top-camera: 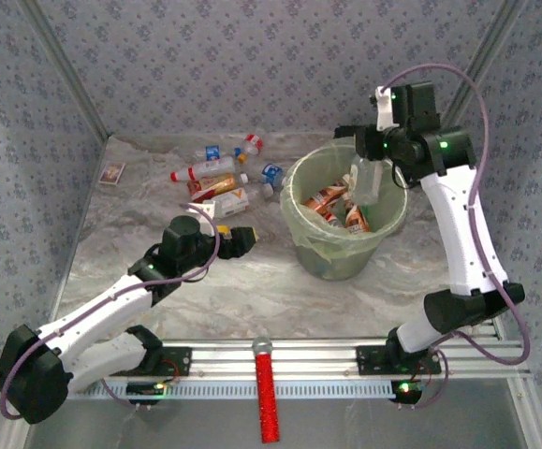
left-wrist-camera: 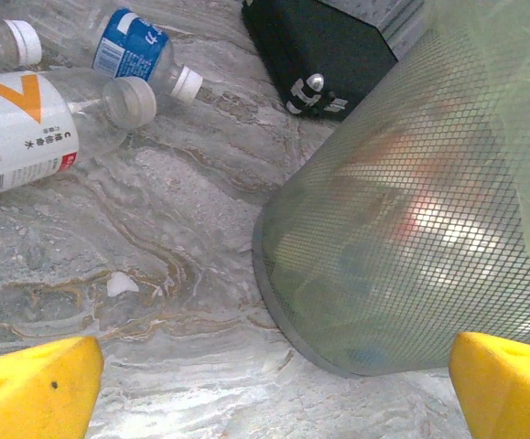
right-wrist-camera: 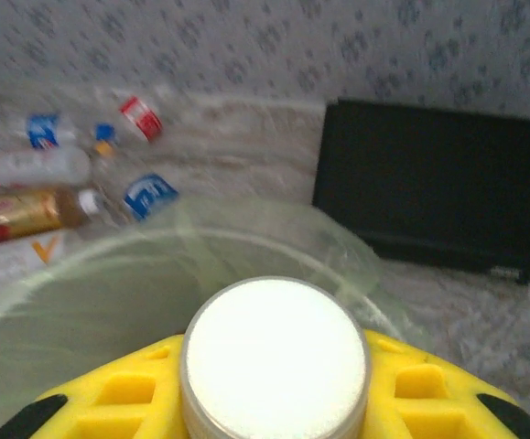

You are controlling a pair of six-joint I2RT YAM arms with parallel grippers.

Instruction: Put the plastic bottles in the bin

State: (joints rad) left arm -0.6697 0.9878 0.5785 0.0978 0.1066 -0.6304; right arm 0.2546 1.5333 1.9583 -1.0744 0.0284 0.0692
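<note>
Brown-framed card (top-camera: 112,173): is lying flat at the far left of the grey-veined bench (top-camera: 242,290), well apart from everything else.
Loose bottles (top-camera: 219,178): are lying on their sides in a cluster at the back of the bench, left of the bin. Among them are one with a white label and red cap, a copper one, and clear ones with blue or red labels. The left wrist view is showing a white-labelled one (left-wrist-camera: 17,128) and a blue-labelled one (left-wrist-camera: 132,46) close together.
Left claw (top-camera: 241,236): is hanging low over the bench just in front of the cluster, its yellow fingers (left-wrist-camera: 31,384) spread wide and gripping nothing.
Red stick (top-camera: 268,393): is lying at the near edge between the two arm bases.
Bin (top-camera: 341,260): is standing upright right of centre, its bag lining folding over the rim.
Bottles in the bin (top-camera: 331,198): are lying inside with their orange labels showing.
Right claw (right-wrist-camera: 274,398): is hovering over the far side of the bin's mouth, clamping a bottle.
Clear bottle (top-camera: 366,180): is hanging from the right claw above the bin's opening, its white cap (right-wrist-camera: 274,352) sitting between the yellow fingers.
Black case (right-wrist-camera: 438,187): is lying flat behind the bin, near the back wall.
</note>
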